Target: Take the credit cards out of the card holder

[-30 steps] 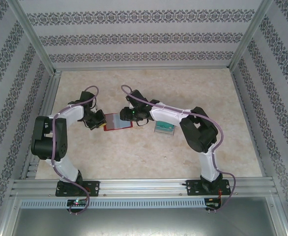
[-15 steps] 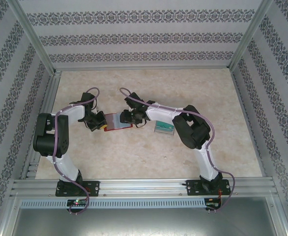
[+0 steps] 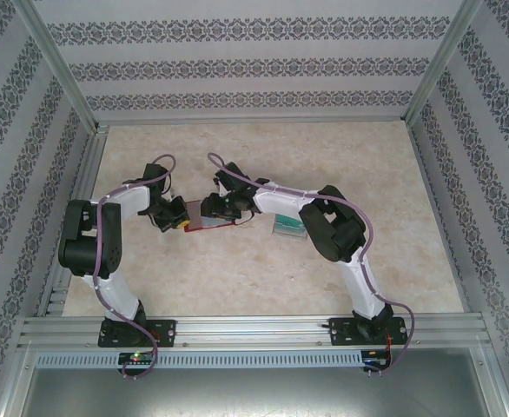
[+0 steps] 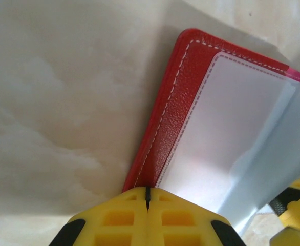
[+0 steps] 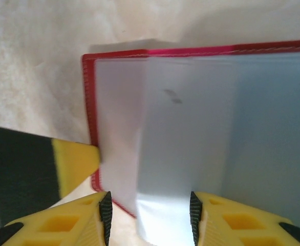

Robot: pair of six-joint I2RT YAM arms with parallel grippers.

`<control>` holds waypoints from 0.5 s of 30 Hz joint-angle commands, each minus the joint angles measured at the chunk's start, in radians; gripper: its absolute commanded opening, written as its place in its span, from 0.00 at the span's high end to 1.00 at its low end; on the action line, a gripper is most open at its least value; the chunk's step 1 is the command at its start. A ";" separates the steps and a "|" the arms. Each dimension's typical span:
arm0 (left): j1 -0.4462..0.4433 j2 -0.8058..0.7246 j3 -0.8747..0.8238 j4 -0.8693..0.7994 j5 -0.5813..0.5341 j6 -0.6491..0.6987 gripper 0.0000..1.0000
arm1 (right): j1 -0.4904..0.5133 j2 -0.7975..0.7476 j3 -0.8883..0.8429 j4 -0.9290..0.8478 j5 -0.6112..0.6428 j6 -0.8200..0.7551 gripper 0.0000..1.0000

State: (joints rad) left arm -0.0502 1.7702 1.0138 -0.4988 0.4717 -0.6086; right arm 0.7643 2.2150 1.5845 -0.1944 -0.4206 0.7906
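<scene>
The red card holder [image 3: 222, 224] lies open on the table between the two arms, its grey see-through pockets up. My left gripper [image 3: 181, 219] is shut on its left red edge; the left wrist view has the yellow fingertips [image 4: 147, 192] closed on the stitched border of the card holder [image 4: 180, 97]. My right gripper [image 3: 209, 208] hovers over the holder, open, and a loose grey pocket leaf [image 5: 186, 143] of the card holder [image 5: 91, 102] lies between the jaws of the right gripper [image 5: 149, 215]. A teal-green credit card stack [image 3: 289, 228] rests on the table to the right.
The left gripper's yellow finger [image 5: 73, 163] sits right beside the right gripper's left finger. The right forearm [image 3: 280, 201] stretches over the cards. Patterned walls and an aluminium frame [image 3: 89, 156] enclose the beige table.
My right gripper has slid leftward over the open card holder, covering more of it. The left gripper has kept its hold on the left edge.
</scene>
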 commanded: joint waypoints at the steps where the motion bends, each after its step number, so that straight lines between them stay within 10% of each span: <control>1: 0.004 0.026 -0.012 0.022 0.021 0.009 0.94 | 0.008 0.009 0.045 0.054 -0.079 0.024 0.53; 15: 0.004 0.024 -0.003 0.015 0.015 0.014 0.94 | -0.051 -0.103 -0.029 -0.076 0.118 -0.053 0.44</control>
State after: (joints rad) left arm -0.0502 1.7721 1.0138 -0.4965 0.4786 -0.6086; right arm 0.7395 2.1647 1.5936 -0.2222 -0.3801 0.7635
